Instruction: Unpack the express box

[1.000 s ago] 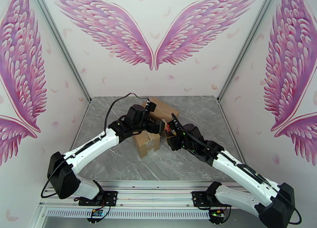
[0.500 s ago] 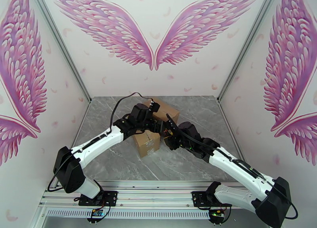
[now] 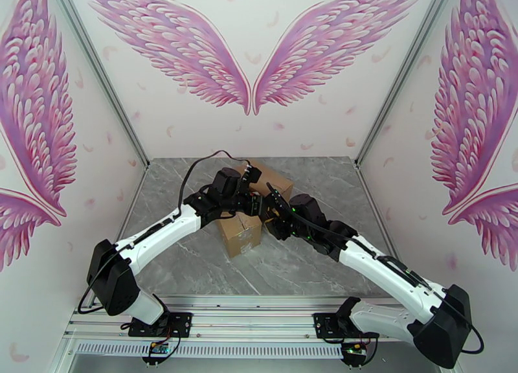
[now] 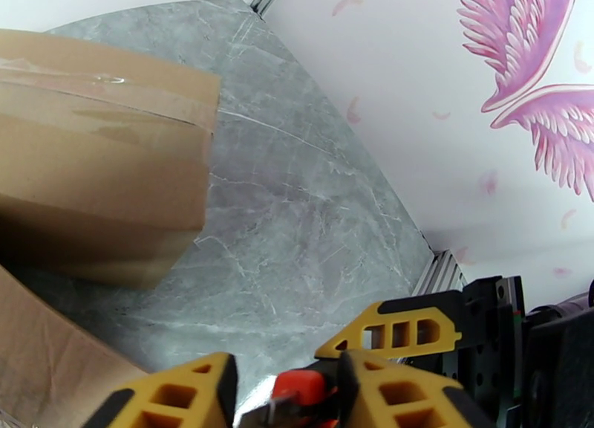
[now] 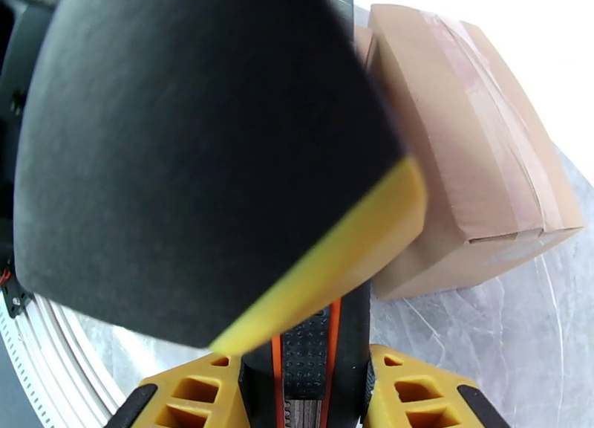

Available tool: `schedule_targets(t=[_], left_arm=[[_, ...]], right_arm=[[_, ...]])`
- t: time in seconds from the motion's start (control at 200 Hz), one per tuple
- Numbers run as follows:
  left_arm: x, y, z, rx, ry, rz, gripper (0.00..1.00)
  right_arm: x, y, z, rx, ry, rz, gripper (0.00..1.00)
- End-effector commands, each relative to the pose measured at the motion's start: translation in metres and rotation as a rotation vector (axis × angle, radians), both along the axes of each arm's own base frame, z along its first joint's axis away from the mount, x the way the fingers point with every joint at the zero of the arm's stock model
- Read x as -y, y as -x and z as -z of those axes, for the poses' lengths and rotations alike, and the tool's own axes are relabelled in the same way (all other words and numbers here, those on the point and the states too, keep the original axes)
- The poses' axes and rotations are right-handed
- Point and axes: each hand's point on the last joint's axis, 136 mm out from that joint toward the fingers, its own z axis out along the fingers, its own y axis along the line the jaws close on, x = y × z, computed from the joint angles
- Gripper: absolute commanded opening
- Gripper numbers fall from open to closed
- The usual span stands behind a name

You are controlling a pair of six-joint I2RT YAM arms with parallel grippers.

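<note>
Centrally on the table [image 3: 194, 264] sits the near box [image 3: 232, 230], its top flaps down, with a pale label [image 3: 247, 236] on its near face. The print is too small to read. Just behind it, toward the far right, lies the far box [image 3: 275, 181], sealed along its top with clear tape. I can make out no lettering on it. Both are shut, so their contents are hidden.

Both grippers meet over the near box's far right corner. The right gripper [image 5: 301, 357] is clamped on a black tool [image 5: 306, 333] with orange stripes and a ribbed grip. The left gripper [image 4: 286, 370] has its yellow fingers on either side of the tool's orange end, but I cannot tell whether they press on it. One left finger, black with a yellow edge, looms just in front of the tool in the right wrist view.

Open marble lies left, right and near of the boxes, up to the metal rail [image 3: 259, 301] at the near edge. Walls [image 3: 259, 131] painted with pink wings close the left, far and right sides.
</note>
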Motion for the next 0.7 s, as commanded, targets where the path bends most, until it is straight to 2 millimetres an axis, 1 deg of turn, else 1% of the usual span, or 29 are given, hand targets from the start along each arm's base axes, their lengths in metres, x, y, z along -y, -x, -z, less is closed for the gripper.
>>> schedule_targets(t=[0.0, 0.105, 0.135, 0.195, 0.21, 0.335, 0.405, 0.47, 0.555, 0.695], left_arm=[[0.004, 0.001, -0.013, 0.006, 0.034, 0.031, 0.28], [0.004, -0.002, -0.019, 0.008, 0.062, 0.027, 0.20], [0.004, -0.003, -0.022, 0.011, 0.072, 0.021, 0.19], [0.000, -0.010, -0.027, 0.017, 0.093, -0.002, 0.16], [-0.001, -0.012, -0.028, 0.018, 0.098, -0.008, 0.16], [-0.016, -0.033, -0.048, 0.037, 0.173, -0.075, 0.10], [-0.019, -0.041, -0.058, 0.044, 0.216, -0.088, 0.09], [-0.021, -0.046, -0.066, 0.055, 0.237, -0.096, 0.08], [-0.025, -0.054, -0.077, 0.073, 0.268, -0.116, 0.06], [-0.035, -0.070, -0.105, 0.108, 0.367, -0.160, 0.05]], right_arm=[[-0.010, -0.009, -0.028, 0.090, -0.029, -0.021, 0.32], [-0.009, -0.013, -0.034, 0.114, -0.030, -0.008, 0.34], [-0.008, -0.014, -0.035, 0.119, -0.034, -0.003, 0.39], [-0.007, -0.016, -0.037, 0.122, -0.034, 0.012, 0.56], [-0.007, -0.016, -0.037, 0.122, -0.037, 0.018, 0.59], [-0.002, -0.016, -0.040, 0.126, -0.077, 0.048, 0.69], [-0.001, -0.013, -0.044, 0.128, -0.133, 0.057, 0.77], [0.004, -0.013, -0.050, 0.132, -0.189, 0.090, 0.84], [0.013, -0.013, -0.059, 0.121, -0.297, 0.135, 0.88], [0.020, -0.010, -0.068, 0.057, -0.518, 0.165, 0.88]])
